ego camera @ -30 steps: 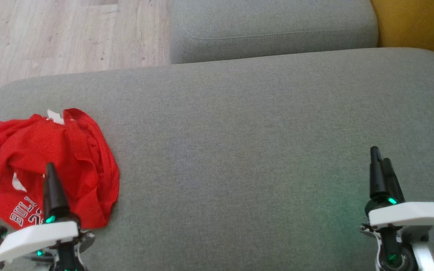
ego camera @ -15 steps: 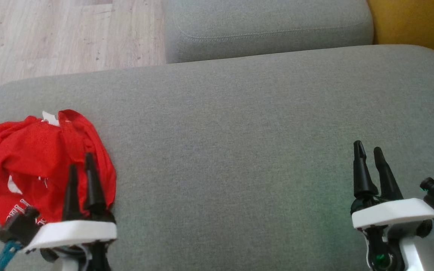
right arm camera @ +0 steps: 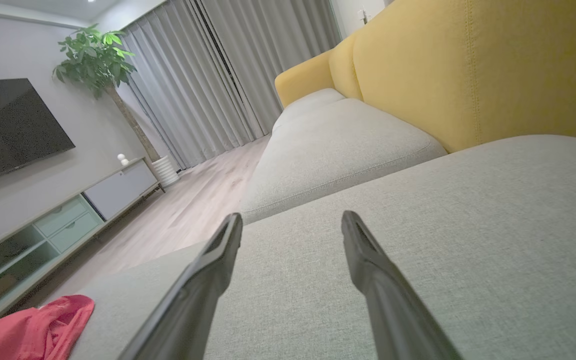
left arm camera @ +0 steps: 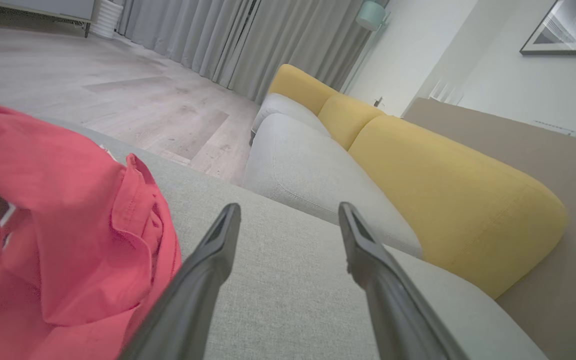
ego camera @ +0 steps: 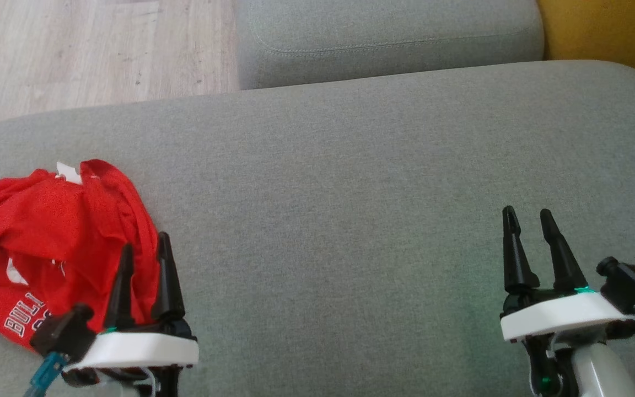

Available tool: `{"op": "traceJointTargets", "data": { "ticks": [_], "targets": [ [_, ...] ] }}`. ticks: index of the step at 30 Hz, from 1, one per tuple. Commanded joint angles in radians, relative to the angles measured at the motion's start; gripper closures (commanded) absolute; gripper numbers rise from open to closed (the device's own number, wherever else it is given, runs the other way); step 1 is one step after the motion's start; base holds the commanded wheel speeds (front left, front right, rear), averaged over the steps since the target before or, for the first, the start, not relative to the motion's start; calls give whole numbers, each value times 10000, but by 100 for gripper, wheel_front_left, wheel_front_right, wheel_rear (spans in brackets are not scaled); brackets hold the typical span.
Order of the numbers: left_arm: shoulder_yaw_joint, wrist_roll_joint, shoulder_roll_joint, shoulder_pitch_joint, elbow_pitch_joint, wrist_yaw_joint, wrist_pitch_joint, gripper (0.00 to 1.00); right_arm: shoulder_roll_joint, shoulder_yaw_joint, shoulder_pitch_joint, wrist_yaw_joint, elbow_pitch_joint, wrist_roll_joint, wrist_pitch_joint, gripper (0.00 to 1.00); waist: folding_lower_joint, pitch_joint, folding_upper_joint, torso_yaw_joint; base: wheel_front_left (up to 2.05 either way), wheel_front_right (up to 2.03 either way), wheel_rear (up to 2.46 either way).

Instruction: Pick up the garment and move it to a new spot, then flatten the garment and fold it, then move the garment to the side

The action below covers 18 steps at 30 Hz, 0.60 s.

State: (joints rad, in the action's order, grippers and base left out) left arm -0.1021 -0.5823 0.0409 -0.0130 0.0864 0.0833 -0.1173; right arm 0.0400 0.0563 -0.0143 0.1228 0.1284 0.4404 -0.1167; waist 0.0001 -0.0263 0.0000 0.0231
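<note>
Crumpled red mesh jersey [ego camera: 47, 237] with white lettering on the left end of a wide grey fabric sofa seat [ego camera: 339, 193]; left pincer [ego camera: 145, 242] and right pincer [ego camera: 527, 212] both released.

The jersey lay bunched near the seat's front edge. Just to its right the left pincer hung with its two dark fingers spread, one at the cloth's right edge and the other over grey cushion; whether it touched the cloth I couldn't tell. Well apart, far to the right, the right pincer stood with fingers parted above the seat. Behind ran pale wooden floor [ego camera: 75, 49], then a second grey cushion [ego camera: 383, 38], then a yellow backrest [ego camera: 604, 33].
</note>
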Motion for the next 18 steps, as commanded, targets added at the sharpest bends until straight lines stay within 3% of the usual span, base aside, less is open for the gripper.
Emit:
{"op": "traceJointTargets", "data": {
  "ticks": [1, 9, 18],
  "targets": [
    [103, 434, 156, 348, -377, -110, -169, 0, 73, 158, -510, 51, -314, -423, -169, 0, -1, -24, 0, 6, 0, 0, 0],
    [-295, 1657, 434, 484, -438, -584, -434, 0, 79, 242, -615, 57, -349, -1554, -435, 0, -1, -117, 0, -39, 0, 0, 0],
    [-825, 2726, 638, 520, -405, -756, -698, 0, 85, 410, -687, 62, -350, -2966, -700, 0, -1, -129, 0, -56, 0, 0, 0]
  ]
}}
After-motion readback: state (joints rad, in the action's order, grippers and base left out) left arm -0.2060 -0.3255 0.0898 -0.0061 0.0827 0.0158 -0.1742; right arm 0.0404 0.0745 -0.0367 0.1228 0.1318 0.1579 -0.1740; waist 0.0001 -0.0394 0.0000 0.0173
